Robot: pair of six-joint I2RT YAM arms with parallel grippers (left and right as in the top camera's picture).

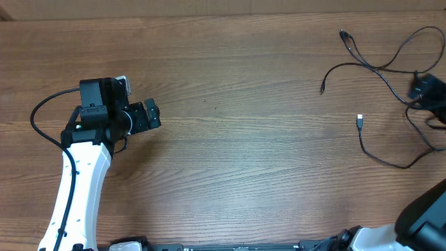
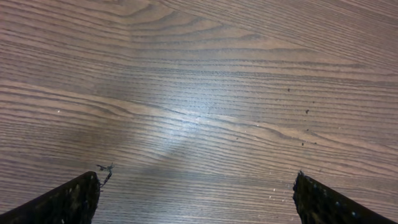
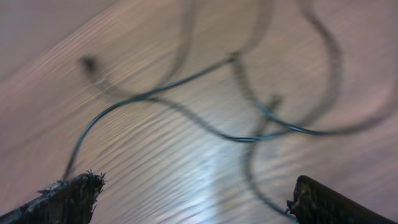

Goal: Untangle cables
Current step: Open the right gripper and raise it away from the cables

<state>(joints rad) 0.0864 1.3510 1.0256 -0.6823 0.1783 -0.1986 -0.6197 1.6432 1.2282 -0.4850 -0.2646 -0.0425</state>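
Along the near edge of the table point(image 1: 230, 174), the overhead view shows the white left arm point(image 1: 73, 188) rising from the left corner and a dark part of the right arm point(image 1: 425, 213) at the right corner. Farther in, the left gripper point(image 1: 148, 115) sits over bare wood on the left half, well apart from anything loose. Its wrist camera adds what the overhead cannot: both fingers point(image 2: 68, 202) stand at the bottom corners of the frame, spread wide, with only wood grain between them.

On the right half lie the cables point(image 1: 371, 66). Nearest is a silver-tipped plug point(image 1: 359, 120), its cord curving toward the right edge. Beyond it, one cord arcs away from a small black plug point(image 1: 323, 89), and another runs from a second plug end point(image 1: 343, 33) near the far edge. The right gripper point(image 1: 421, 89) shows from above only as a dark shape at the right edge among these cords, its jaws unreadable. The right wrist view settles it: the fingertips point(image 3: 71, 193) are wide apart and empty, with several crossing black strands on the wood beyond them. One strand is sharp and runs down to just beside the lower-left finger; the rest are partly blurred. Only the overhead shows the silver tip.
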